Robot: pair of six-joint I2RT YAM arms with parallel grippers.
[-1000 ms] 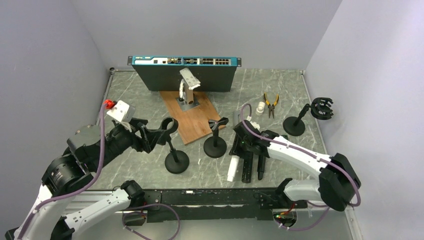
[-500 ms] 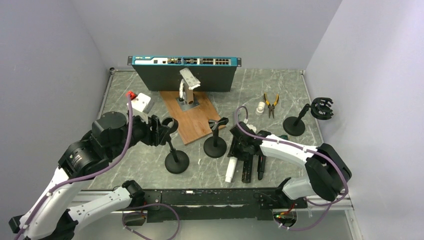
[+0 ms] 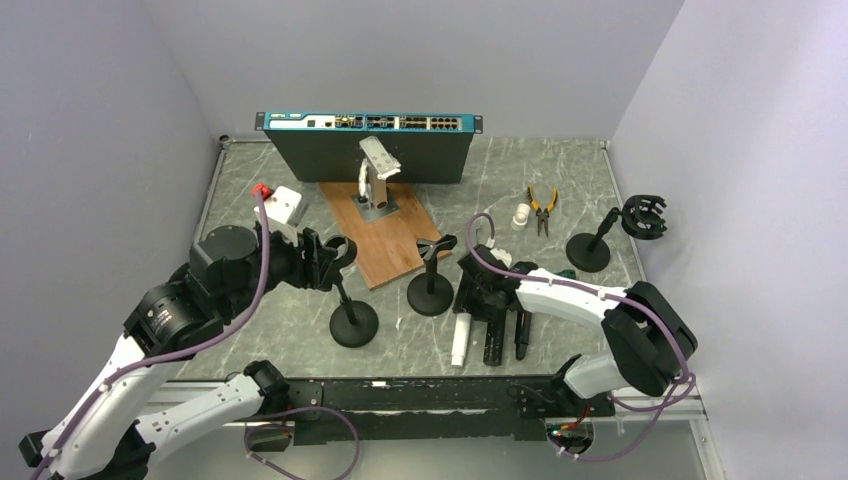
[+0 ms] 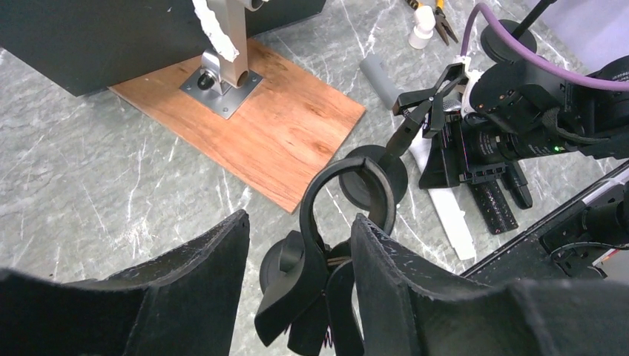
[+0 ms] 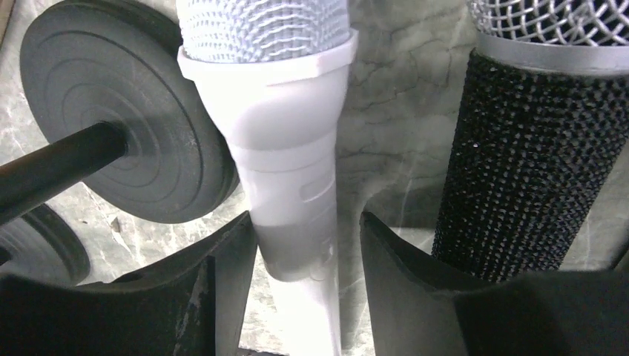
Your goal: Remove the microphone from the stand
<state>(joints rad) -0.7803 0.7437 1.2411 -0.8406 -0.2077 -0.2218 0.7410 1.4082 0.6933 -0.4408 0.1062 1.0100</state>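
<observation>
The white microphone [image 5: 289, 148], smooth plastic with a fine mesh head, is lying flat on the grey marbled tabletop [image 3: 560, 180], off the stand [image 3: 352, 322]; the right end effector [image 3: 470, 312] is straddling its tapering handle, padded black fingers standing apart with a gap showing on one side, gripping nothing; a black microphone [image 5: 534, 148] with a knobbly grip and silver grille is lying just beside it; the ribbed round base of a second stand [image 5: 111, 111] is sitting near the white head; the left end effector [image 4: 297, 230] is reaching around the first stand's empty C-shaped clip [image 4: 348, 193], its rough, felt-like fingers part-open on either side, not clamping it.
</observation>
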